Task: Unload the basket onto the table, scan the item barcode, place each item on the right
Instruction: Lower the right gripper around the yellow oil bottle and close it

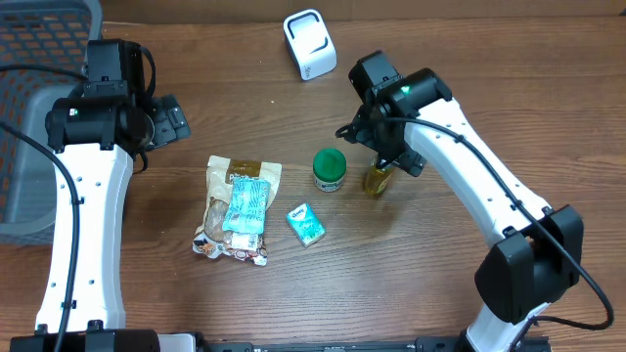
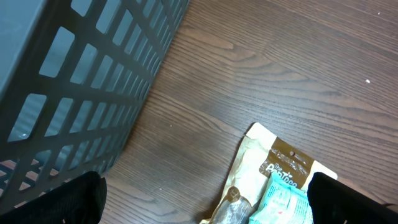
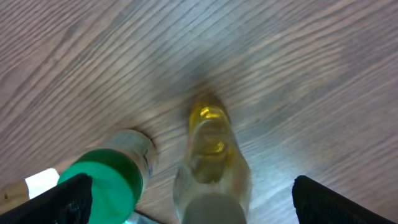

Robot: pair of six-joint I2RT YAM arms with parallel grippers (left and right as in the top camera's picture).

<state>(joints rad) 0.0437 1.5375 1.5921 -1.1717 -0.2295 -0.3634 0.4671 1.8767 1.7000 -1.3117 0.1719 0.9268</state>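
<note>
**Right tool spread wide over the yellow bottle; scanner sits apart at the far edge**

The right tool hangs directly over a small yellow bottle standing upright near the middle of the wooden bench. In the right wrist view its two dark fingers are spread wide, one at each side of the frame, with the bottle between them. No contact with the bottle can be made out.

Just to the bottle's left stands a green-capped jar, close but apart from it. A teal box lies flat nearer the front edge. Left of that lies a tan snack bag with a teal packet on top of it.

The white scanner sits at the far edge of the bench, well apart from the bottle and from both arms.

The left tool hovers beside a dark grey basket at the left edge. Its fingers are wide apart and hold nothing, and the left wrist view looks down on the basket's slatted wall and the top of the snack bag.
</note>
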